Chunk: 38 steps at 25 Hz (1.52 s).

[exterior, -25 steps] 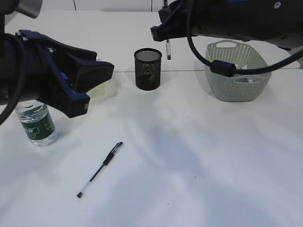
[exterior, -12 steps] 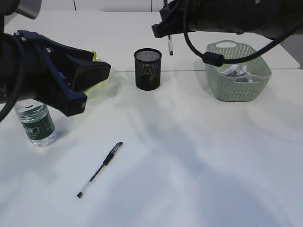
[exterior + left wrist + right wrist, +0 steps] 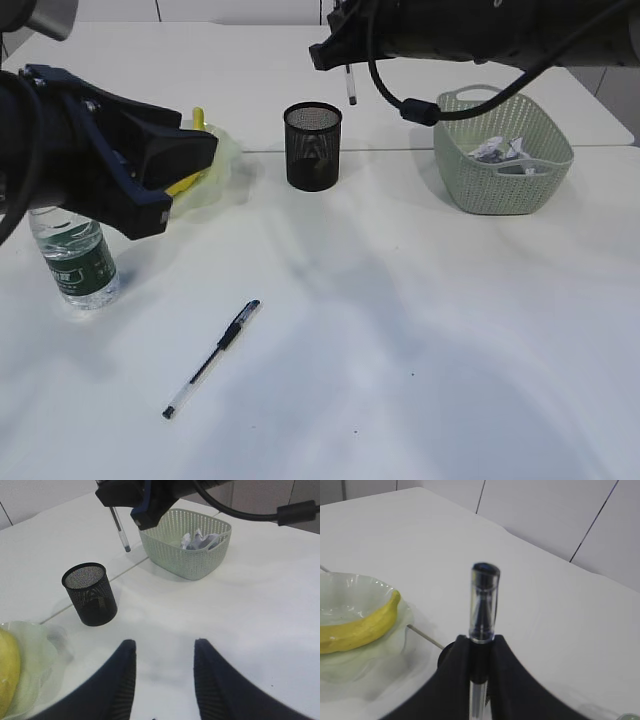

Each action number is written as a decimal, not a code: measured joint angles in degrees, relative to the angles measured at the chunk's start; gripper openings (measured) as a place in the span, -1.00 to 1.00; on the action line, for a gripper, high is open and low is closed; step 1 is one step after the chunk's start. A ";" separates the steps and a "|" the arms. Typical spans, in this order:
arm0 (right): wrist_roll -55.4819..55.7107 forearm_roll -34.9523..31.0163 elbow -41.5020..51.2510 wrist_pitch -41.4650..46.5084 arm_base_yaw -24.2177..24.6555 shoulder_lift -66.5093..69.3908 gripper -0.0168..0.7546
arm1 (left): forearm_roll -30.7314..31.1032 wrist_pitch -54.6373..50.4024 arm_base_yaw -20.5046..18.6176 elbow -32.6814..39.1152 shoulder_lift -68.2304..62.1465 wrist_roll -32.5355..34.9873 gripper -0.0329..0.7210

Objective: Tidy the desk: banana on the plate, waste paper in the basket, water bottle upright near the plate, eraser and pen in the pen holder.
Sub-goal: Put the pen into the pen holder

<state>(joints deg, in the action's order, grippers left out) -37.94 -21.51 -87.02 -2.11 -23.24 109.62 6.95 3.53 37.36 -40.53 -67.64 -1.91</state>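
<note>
My right gripper (image 3: 345, 48) is shut on a clear pen (image 3: 350, 86) and holds it upright, just above and right of the black mesh pen holder (image 3: 313, 146). In the right wrist view the pen (image 3: 484, 595) stands between the jaws (image 3: 480, 642). A second pen (image 3: 212, 358) lies on the table at the front left. My left gripper (image 3: 165, 647) is open and empty, above the table by the plate (image 3: 225, 165). The banana (image 3: 188, 182) lies on the plate. The water bottle (image 3: 78, 260) stands upright at the left. No eraser is in view.
A pale green basket (image 3: 503, 150) holding crumpled waste paper (image 3: 497, 150) stands at the back right. It also shows in the left wrist view (image 3: 165, 555). A seam between two tabletops runs behind the pen holder.
My right gripper has carried the pen left and a little higher, closer over the pen holder. My left arm has drawn back to the left, uncovering the banana and plate.
</note>
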 joint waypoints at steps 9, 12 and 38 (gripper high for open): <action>0.34 0.13 -6.41 0.47 2.71 5.25 -0.83 | 0.00 -0.91 0.00 0.00 0.00 0.00 -0.17; 0.98 0.22 -8.91 0.70 2.86 7.41 -0.83 | 0.00 -1.01 0.00 0.00 0.00 0.00 -0.17; 5.53 1.02 -18.35 0.28 5.10 16.47 -0.83 | 0.00 -2.03 0.00 0.00 -1.63 0.08 -0.17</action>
<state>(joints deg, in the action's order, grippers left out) -32.41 -20.49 -105.38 -1.83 -18.14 126.09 6.95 1.50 37.36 -40.53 -69.28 -1.83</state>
